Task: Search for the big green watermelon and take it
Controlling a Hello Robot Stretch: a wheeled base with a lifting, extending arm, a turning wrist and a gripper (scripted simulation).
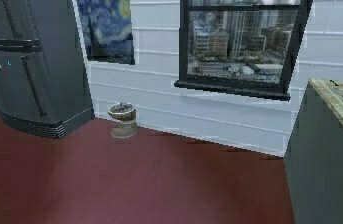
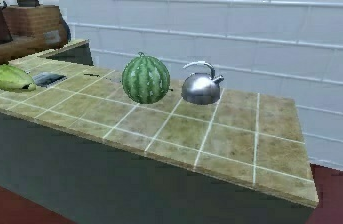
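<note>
A big round green striped watermelon (image 2: pixel 146 78) stands on a tiled counter (image 2: pixel 209 140) in the arm side view, a little left of the middle. A shiny metal kettle (image 2: pixel 202 86) stands just to its right. A yellow-green oblong fruit (image 2: pixel 11 77) lies at the counter's left end. The same counter's corner (image 1: pixel 339 100) shows at the forward view's right edge.
A dark grey fridge (image 1: pixel 34 60) stands at the forward view's left. Beside it a small bin (image 1: pixel 122 118) sits on the red floor against the white wall. A painting (image 1: pixel 104 30) and a dark-framed window (image 1: pixel 244 45) hang on that wall. A brown structure (image 2: pixel 34 20) sits at the arm side view's upper left.
</note>
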